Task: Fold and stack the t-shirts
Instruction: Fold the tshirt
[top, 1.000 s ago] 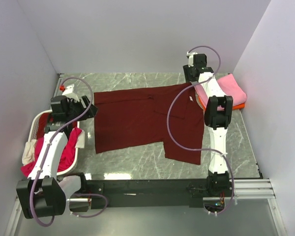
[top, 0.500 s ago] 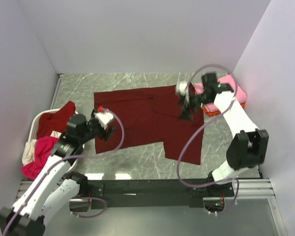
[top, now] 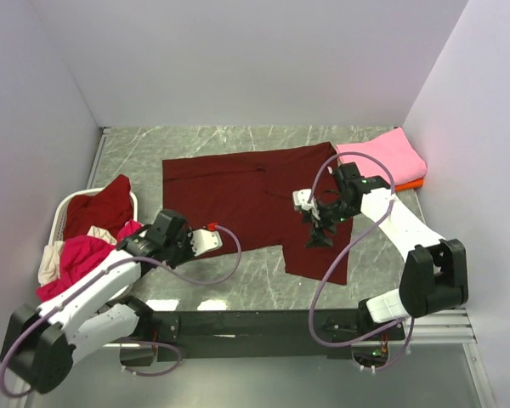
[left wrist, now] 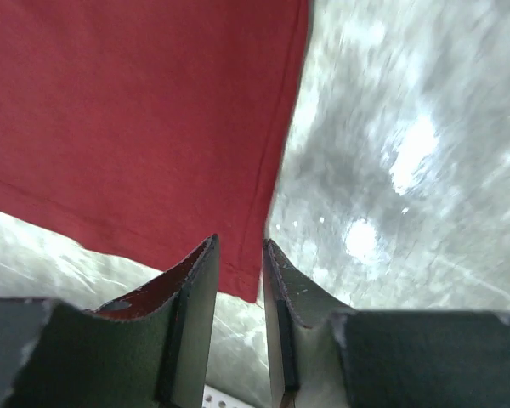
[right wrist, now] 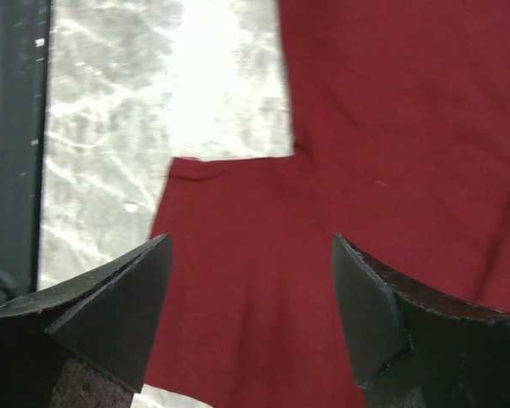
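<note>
A large dark maroon t-shirt point(top: 246, 200) lies spread flat on the marble table. My left gripper point(top: 177, 252) hovers low at its near left corner point(left wrist: 242, 285). Its jaws stand a narrow gap apart, with nothing between them. My right gripper point(top: 316, 235) is wide open above the shirt's near right part point(right wrist: 263, 280) and holds nothing. A folded pink t-shirt point(top: 384, 153) lies on a folded orange one point(top: 412, 183) at the back right. Another maroon shirt point(top: 98, 208), a magenta one point(top: 78, 259) and a cream one point(top: 49, 265) are heaped in the basket.
The white plastic basket point(top: 61, 212) stands at the left edge of the table. White walls close in the table at the back, left and right. A black rail point(top: 255, 323) with both arm bases runs along the near edge.
My left arm swung from the shirt's far left corner down to its near left corner. My right arm came from the back right to over the shirt's near right part.
</note>
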Robot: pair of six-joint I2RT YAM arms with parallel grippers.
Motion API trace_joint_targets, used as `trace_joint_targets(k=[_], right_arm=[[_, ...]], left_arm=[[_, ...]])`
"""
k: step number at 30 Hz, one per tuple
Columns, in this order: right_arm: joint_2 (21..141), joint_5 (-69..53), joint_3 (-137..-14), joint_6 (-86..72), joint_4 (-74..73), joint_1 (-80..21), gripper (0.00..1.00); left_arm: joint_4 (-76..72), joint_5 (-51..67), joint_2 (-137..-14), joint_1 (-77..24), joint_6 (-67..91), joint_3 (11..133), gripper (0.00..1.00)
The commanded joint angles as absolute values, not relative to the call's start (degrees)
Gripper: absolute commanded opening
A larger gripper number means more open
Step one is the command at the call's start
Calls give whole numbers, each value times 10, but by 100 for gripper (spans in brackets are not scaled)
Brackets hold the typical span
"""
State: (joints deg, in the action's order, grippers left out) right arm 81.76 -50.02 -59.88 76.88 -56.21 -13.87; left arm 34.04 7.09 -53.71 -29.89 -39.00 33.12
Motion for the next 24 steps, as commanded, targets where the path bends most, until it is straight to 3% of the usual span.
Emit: trace_joint_targets(k=[1,4,10,24], right_arm=[[801,-504,-618,744,-532,-122,80],[795,-512,-617,743,-533,-112,80],[795,-525,-615,749,-535,-98,80],[817,-539,-621,761,-561,-85,79]], left_arm=[[348,24,-586,-301,-398,338,33],[351,2,-673,-301,-373,347,30],[356,-25,-736,-301,-332,359,28],[326,-67,-635,-299,-340,314,35]])
